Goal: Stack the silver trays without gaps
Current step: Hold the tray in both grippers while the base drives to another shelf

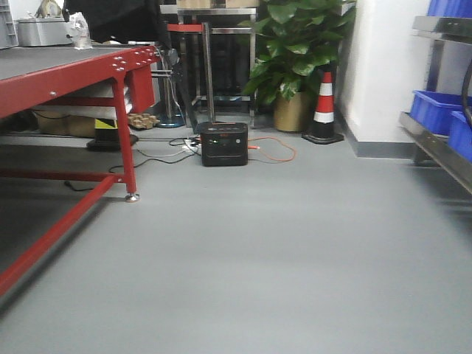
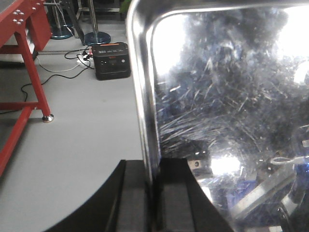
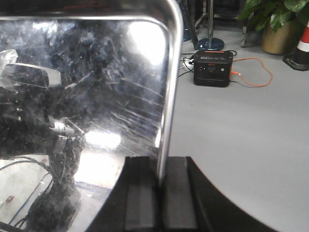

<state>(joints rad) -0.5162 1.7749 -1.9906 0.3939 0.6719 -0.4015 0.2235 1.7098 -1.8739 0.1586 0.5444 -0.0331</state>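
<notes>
A scratched, mirror-bright silver tray (image 2: 227, 96) fills the right of the left wrist view, held above the grey floor. My left gripper (image 2: 153, 166) is shut on its left rim, one black pad on each side of the edge. The same kind of silver tray (image 3: 82, 82) fills the left of the right wrist view, and my right gripper (image 3: 161, 166) is shut on its right rim. Whether both grippers hold one tray or two I cannot tell. No tray or gripper shows in the front view.
A red-framed table (image 1: 66, 70) stands at left. A black power station (image 1: 224, 143) with an orange cable sits on the floor ahead. Behind it are a potted plant (image 1: 295, 44) and a traffic cone (image 1: 324, 107). A metal shelf with blue bins (image 1: 441, 110) lines the right.
</notes>
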